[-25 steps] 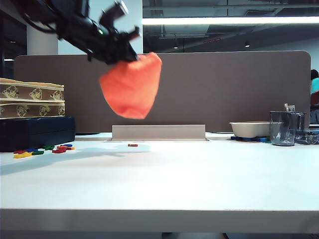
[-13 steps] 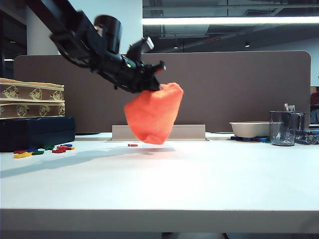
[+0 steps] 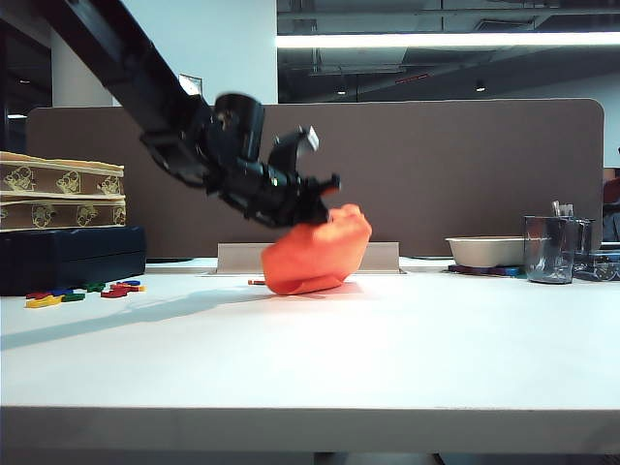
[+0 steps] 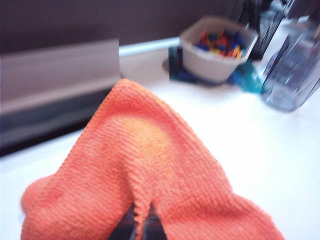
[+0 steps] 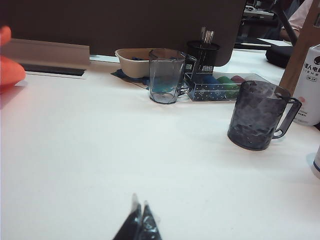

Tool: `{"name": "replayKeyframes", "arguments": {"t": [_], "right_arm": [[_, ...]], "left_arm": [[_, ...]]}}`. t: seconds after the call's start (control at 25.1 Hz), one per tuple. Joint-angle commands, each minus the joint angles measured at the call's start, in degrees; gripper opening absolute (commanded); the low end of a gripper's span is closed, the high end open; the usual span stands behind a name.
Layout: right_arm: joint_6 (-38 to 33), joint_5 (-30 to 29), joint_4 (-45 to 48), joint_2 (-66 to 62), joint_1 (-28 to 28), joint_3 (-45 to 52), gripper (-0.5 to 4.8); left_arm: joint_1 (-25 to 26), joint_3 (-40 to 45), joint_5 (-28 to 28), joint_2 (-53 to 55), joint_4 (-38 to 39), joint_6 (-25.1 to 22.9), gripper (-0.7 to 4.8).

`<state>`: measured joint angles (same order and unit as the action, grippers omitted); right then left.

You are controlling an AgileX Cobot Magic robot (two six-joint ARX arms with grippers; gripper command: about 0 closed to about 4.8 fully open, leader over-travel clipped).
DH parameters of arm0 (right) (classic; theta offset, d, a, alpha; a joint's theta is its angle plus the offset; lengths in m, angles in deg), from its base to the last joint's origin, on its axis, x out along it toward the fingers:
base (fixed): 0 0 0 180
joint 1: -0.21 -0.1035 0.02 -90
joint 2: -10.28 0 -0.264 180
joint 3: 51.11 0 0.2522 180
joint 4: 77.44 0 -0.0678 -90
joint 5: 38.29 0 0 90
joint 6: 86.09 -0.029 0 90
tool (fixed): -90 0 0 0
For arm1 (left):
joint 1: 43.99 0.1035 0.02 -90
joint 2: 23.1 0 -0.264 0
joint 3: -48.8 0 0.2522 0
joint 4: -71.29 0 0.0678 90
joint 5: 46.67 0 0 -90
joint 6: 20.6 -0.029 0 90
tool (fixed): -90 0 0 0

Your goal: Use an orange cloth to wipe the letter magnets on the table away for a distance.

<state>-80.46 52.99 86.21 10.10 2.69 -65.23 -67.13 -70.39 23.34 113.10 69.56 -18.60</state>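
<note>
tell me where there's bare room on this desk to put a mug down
The widest bare patch of the table runs from the front edge back to the orange cloth, held by the shut left claw. It is crowded by the letter magnets at the left and the bowl and cups at the right.

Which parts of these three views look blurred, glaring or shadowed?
Exterior view: ceiling strip light glares; a shadow stretches left across the table from the cloth. Left wrist view: soft all over, the bowl and tumbler smeared, cloth weave sharper. Right wrist view: sharp on the mug, fingers dim.
</note>
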Motion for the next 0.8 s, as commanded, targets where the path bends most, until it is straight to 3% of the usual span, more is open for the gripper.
{"name": "replayKeyframes", "arguments": {"t": [0.04, 0.4, 0.8], "right_arm": [[-0.11, -0.17, 0.63, 0.11, -0.02, 0.33, 0.00], [-0.11, -0.17, 0.63, 0.11, -0.02, 0.33, 0.00], [-0.11, -0.17, 0.63, 0.11, -0.02, 0.33, 0.00]], "left_arm": [[-0.02, -0.22, 1.40, 1.55, -0.44, 0.00, -0.06], [1.07, -0.59, 9.44, 3.56, 2.16, -0.04, -0.06], [6.73, -0.83, 11.50, 3.43, 7.56, 0.11, -0.06]]}}
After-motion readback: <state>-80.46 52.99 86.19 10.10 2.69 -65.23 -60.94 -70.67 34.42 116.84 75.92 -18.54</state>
